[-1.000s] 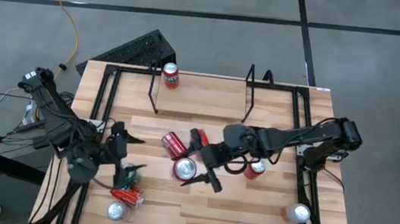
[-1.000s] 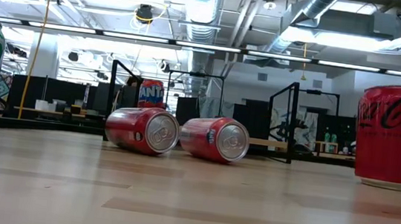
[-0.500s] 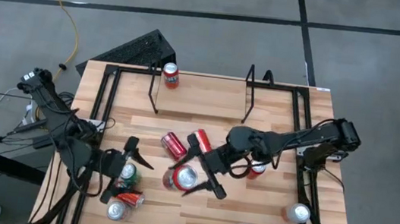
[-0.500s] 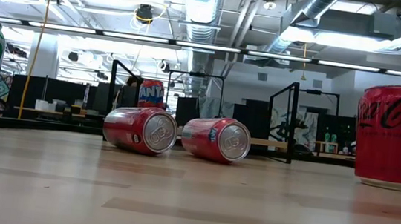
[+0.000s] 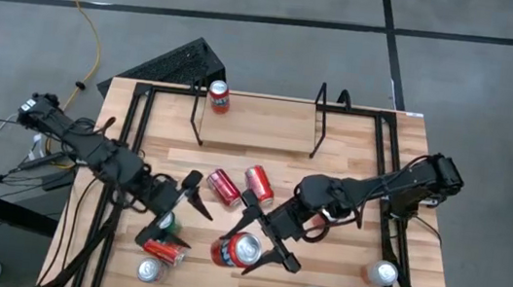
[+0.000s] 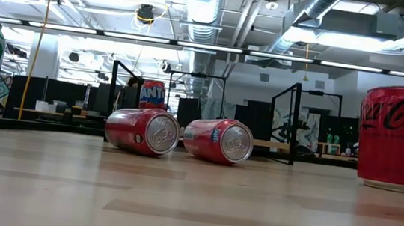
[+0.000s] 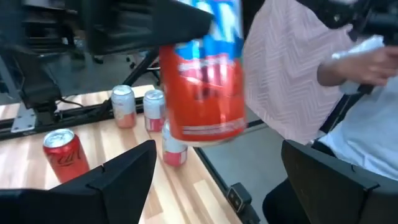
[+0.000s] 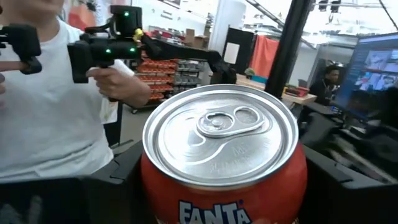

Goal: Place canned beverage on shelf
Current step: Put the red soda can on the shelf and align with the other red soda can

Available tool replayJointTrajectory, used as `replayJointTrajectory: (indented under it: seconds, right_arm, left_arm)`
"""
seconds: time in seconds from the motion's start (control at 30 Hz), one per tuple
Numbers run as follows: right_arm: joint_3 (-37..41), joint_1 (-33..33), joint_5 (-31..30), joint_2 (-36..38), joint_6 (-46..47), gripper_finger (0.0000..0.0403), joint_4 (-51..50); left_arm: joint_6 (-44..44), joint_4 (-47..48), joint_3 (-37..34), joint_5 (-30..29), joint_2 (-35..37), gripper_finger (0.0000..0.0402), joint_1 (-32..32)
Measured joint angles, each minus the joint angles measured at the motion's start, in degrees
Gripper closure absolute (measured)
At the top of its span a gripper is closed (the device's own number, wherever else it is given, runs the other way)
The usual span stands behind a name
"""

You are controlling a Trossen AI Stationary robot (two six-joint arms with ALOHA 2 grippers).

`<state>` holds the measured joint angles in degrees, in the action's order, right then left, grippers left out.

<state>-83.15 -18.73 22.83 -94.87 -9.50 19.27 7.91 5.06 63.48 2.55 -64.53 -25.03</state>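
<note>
**Fanta can held above the table's near half**

Fanta can (image 5: 236, 250) sits clamped between the right gripper (image 5: 260, 244) fingers, top up, well short of the shelf (image 5: 260, 115) at the far edge. Left gripper (image 5: 183, 196) hovers just beside it, fingers spread and holding nothing, over a green can (image 5: 166, 221).
</note>
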Motion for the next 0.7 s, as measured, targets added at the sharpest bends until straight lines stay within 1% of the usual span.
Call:
replayJointTrajectory:
  seconds: [0.1,0.23,0.27,0.47,0.7]
  right_arm:
    - [0.00,-0.37,-0.04,0.01,-0.14,0.0121,0.02]
    - [0.00,-0.41,-0.07,0.00,-1.88,0.0121,-0.33]
    - [0.00,-0.38,-0.09,0.00,-2.13,0.0121,-0.33]
    - [0.00,-0.41,0.49,0.00,-2.30,0.0121,-0.35]
    - [0.00,-1.26,1.71,0.02,-1.51,0.0121,-2.40]
  left_arm:
    - [2.13,-1.93,0.00,5.18,-0.72,0.0070,3.25]
    - [6.45,-6.30,0.00,16.81,-3.65,0.0070,6.73]
    - [7.38,-7.64,0.00,18.76,-4.56,0.0070,7.41]
    - [11.31,-12.42,0.00,26.20,-10.43,0.0070,11.23]
    - [15.79,-20.67,0.00,33.94,-14.62,0.0070,12.93]
